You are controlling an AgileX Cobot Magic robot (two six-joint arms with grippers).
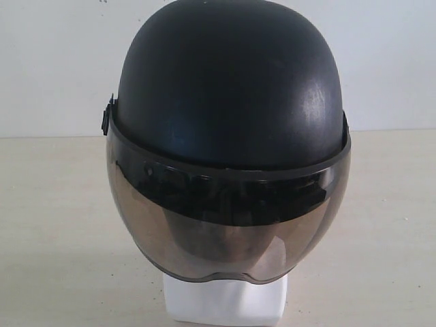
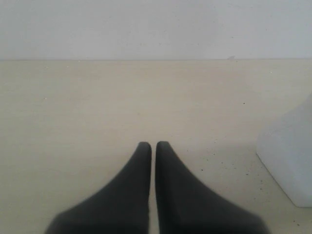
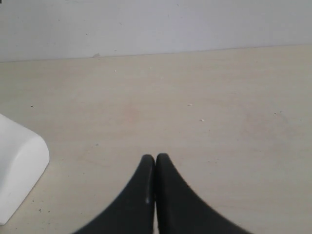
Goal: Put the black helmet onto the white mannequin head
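The black helmet (image 1: pixel 231 82) sits on the white mannequin head (image 1: pixel 225 300), its smoky visor (image 1: pixel 228 228) down over the face, so only the white neck base shows below it. Neither gripper shows in the exterior view. In the left wrist view my left gripper (image 2: pixel 153 145) is shut and holds nothing, low over the table, with a corner of the white mannequin head's base (image 2: pixel 290 151) off to one side. My right gripper (image 3: pixel 155 157) is shut and empty too, with the white base (image 3: pixel 19 165) at the frame's edge.
A pale beige table (image 1: pixel 61 225) runs back to a white wall (image 1: pixel 54 61). Bare tabletop (image 2: pixel 122 97) lies ahead of the left gripper, and more bare table (image 3: pixel 195 97) ahead of the right one.
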